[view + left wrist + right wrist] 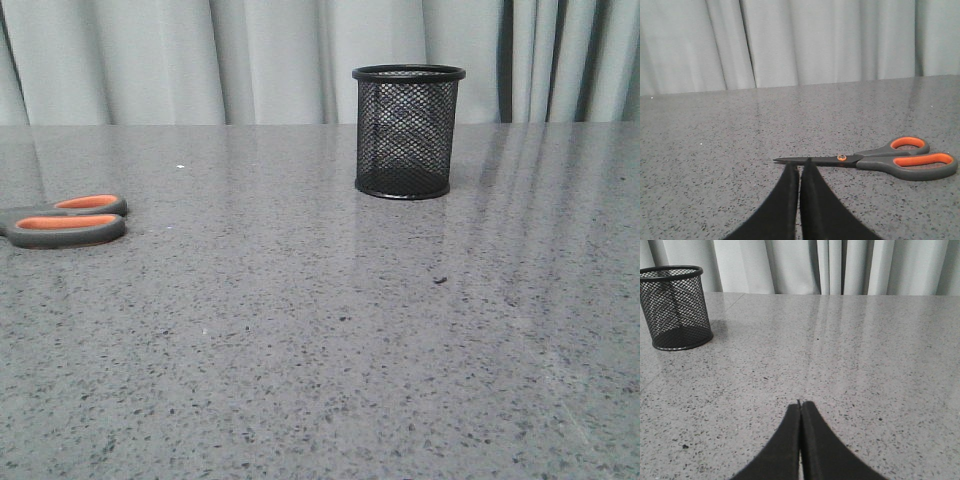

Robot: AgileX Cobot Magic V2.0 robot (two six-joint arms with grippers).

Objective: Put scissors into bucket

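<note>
Scissors (68,221) lie flat on the grey speckled desk (320,340) at the left edge of the front view, only the orange-lined handles in frame, the blades cut off by the picture's border. In the left wrist view the scissors (875,161) rest closed on the desk (715,125), handles at the right of the frame, blade tip pointing left. The left claw (799,167) is clenched, fingers pressed together with nothing between them; their tips sit just in front of the blades. Contact cannot be determined.

The bucket (407,131) stands upright in the upper centre-right of the front view, well apart from the scissors. In the right wrist view the bucket (674,307) occupies the upper left. The right claw (800,404) is clenched and empty, low over bare desk (865,365). Pale curtains (250,60) hang behind the desk.
</note>
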